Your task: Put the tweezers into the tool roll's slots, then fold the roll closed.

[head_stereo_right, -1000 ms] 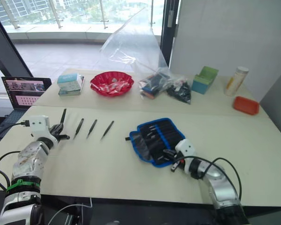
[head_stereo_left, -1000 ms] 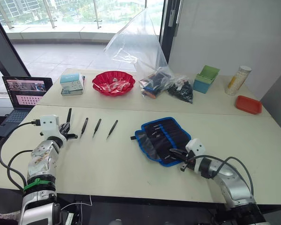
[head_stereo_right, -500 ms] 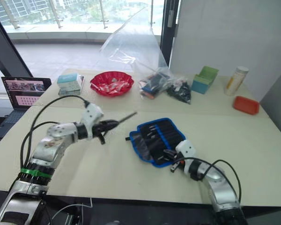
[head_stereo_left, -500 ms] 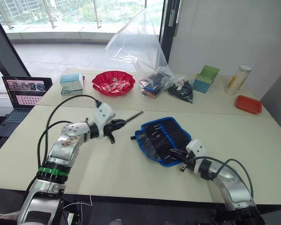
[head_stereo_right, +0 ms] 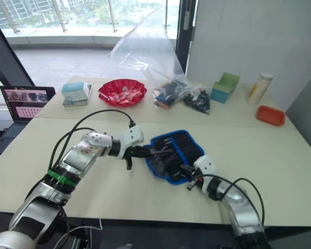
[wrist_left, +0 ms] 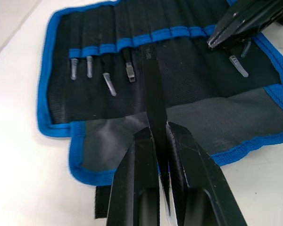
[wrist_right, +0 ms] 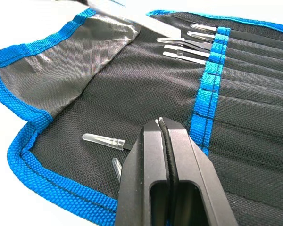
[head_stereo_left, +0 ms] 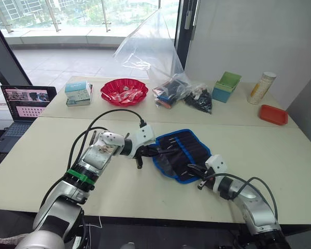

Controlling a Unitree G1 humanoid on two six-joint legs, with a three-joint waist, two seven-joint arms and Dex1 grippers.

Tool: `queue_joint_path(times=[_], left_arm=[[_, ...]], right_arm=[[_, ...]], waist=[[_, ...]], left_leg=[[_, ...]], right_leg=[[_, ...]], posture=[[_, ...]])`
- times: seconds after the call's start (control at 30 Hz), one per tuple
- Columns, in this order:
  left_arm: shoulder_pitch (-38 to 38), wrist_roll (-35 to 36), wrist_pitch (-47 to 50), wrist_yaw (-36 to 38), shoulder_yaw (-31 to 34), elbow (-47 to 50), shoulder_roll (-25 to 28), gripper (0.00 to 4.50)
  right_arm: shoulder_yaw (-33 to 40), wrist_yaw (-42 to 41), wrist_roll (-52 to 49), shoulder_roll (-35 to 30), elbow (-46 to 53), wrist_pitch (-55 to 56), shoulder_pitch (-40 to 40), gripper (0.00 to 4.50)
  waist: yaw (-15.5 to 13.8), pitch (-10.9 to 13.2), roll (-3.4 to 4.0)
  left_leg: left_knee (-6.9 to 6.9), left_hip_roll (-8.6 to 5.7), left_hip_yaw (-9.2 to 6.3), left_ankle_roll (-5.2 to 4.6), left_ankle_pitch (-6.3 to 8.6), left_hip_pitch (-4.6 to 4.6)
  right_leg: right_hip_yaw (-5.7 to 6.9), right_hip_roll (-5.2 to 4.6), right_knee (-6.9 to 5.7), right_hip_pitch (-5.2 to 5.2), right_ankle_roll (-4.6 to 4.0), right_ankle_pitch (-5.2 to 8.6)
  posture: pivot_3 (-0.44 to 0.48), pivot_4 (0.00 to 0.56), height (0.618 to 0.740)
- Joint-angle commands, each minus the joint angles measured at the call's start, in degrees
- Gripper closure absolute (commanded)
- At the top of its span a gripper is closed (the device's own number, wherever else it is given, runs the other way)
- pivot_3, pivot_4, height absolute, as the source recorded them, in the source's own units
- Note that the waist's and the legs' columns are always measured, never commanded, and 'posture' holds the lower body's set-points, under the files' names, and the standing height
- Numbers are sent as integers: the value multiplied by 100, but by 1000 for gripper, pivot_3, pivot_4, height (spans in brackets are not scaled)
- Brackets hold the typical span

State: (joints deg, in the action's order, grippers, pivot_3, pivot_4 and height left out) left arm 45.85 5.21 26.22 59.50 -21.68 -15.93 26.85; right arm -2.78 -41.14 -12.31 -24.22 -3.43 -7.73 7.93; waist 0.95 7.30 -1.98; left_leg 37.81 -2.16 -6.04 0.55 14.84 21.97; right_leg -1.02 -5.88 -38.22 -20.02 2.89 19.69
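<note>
An office-like test room high in a building. Two pale cream tables (head_stereo_left: 280, 145) stand pushed together beside floor-to-ceiling windows with dark frames (head_stereo_left: 185, 26), which look onto a balcony with a glass railing (head_stereo_left: 52, 13) and city towers beyond. An open laptop (head_stereo_left: 20, 106) sits at the left edge, its cables running off. Plain white walls (head_stereo_left: 259, 36) close the right side.

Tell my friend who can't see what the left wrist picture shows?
The left gripper pinches a black tweezer, its blunt back end at the blue slot band of the open tool roll. The right gripper rests on the roll's right side.
</note>
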Motion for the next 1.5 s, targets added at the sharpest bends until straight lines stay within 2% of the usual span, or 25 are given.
queue_joint_path(times=[0.03, 0.27, 0.43, 0.63, 0.9, 1.5], left_arm=[[379, -261, -251, -68, -101, -433, -259, 4492], [435, -420, -569, -219, -40, -976, -726, 4492], [502, -627, -753, -265, -84, -1314, -864, 4492], [561, -728, -808, -181, -25, -1439, -900, 4492], [547, -806, -411, 128, -115, -1038, -762, 4492], [613, -992, -260, 109, -107, -1157, -850, 4492]], right_arm=[[-98, 61, 164, -40, -265, -216, -251, 4500], [-77, 159, 147, -4, -158, -222, -379, 4500], [-75, 219, 134, -6, -64, -244, -454, 4500], [-53, 248, 108, -33, 4, -275, -505, 4500], [-59, 238, 127, -27, -77, -245, -463, 4500], [-109, 224, 163, -29, -120, -232, -448, 4500]], waist=[[-8, 0, 0], [-13, 0, 0], [-23, 0, 1], [-25, 0, 0], [-23, 0, 1], [-20, 0, 0]], left_leg=[[2, 0, 0, 0, 0, 1], [4, -1, 1, -2, 1, 5], [5, -3, 1, -2, 1, 5], [5, -4, 0, -1, 1, 6], [6, -4, -1, -1, 1, 5], [9, -5, -1, -1, 1, 4]], right_leg=[[0, 0, 0, 0, 0, 0], [0, -1, -2, -1, 0, 0], [0, -2, -2, -1, 0, 0], [1, -3, -3, -1, 0, 0], [1, -3, -9, -1, 0, 0], [1, -3, -20, -2, 0, 0]], posture=[[0, 150, 740], [0, 150, 740], [0, 150, 740], [0, 150, 740], [0, 150, 740], [0, 150, 740]])
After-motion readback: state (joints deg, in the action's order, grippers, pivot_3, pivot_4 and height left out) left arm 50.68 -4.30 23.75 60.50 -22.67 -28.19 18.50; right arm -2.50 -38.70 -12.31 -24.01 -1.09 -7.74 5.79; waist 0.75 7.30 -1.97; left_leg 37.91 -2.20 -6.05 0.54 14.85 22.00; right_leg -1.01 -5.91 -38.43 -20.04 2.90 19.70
